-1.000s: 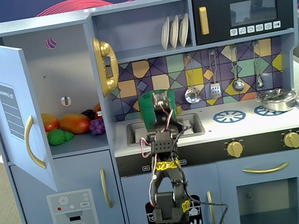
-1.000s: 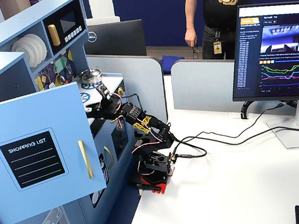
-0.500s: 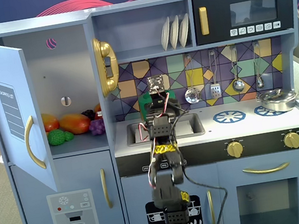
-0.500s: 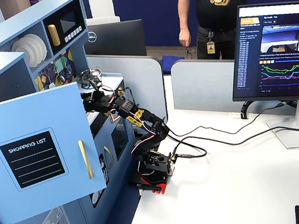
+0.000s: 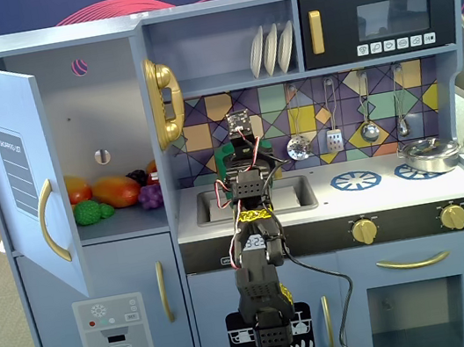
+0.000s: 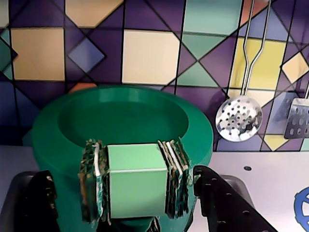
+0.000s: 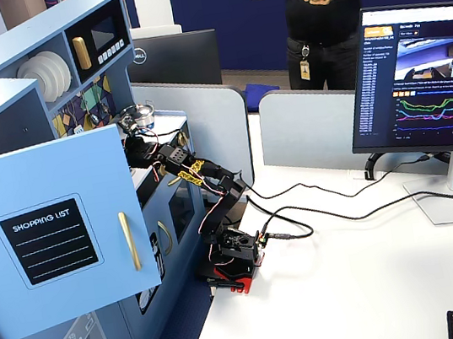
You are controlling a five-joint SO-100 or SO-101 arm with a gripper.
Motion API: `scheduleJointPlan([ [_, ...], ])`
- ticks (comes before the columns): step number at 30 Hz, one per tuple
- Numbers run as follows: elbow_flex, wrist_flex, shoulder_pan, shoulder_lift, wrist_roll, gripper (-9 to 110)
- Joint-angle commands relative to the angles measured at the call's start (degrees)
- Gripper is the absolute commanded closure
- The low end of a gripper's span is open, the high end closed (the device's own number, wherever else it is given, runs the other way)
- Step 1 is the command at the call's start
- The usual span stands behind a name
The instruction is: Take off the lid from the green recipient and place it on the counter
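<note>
In the wrist view the dark-green recipient (image 6: 53, 145) fills the lower middle, in front of the tiled wall. Its top (image 6: 120, 118) shows as a smooth round hollow with no knob in sight, so I cannot tell whether the lid is on it. A light-green block (image 6: 137, 183) with ribbed strips on both sides sits on its front. My gripper (image 6: 124, 195) is open, with its black fingers (image 6: 222, 203) standing either side of that block. In a fixed view my arm (image 5: 254, 223) reaches over the sink and hides the recipient.
The white counter (image 5: 378, 195) carries blue burner rings (image 5: 355, 179) and a silver pan (image 5: 429, 155) at the right. Utensils hang on the wall, among them a slotted spoon (image 6: 239, 118). The fridge door (image 5: 23, 173) stands open at the left, with toy food inside.
</note>
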Motion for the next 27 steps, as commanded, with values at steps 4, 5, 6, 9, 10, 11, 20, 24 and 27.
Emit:
scheduleJointPlan([
  [4,-5.7,-2.5,-1.3,-1.9,-0.8,80],
  [5,-6.2,-2.5,-1.5,-2.2,-0.9,82],
  [6,-6.4,-2.5,-1.7,-2.6,-1.0,85],
  [9,-6.6,-2.3,-1.9,-3.0,-1.9,99],
  [10,-6.6,-2.3,-2.1,-3.1,-1.8,101],
  [11,-6.7,-2.4,-2.2,-3.2,-1.2,101],
  [20,-9.5,-5.9,-1.8,-2.7,-0.9,101],
  [24,-11.9,-6.0,1.5,-2.5,-1.3,101],
  [27,-12.6,-6.4,6.9,-2.3,-0.4,101],
])
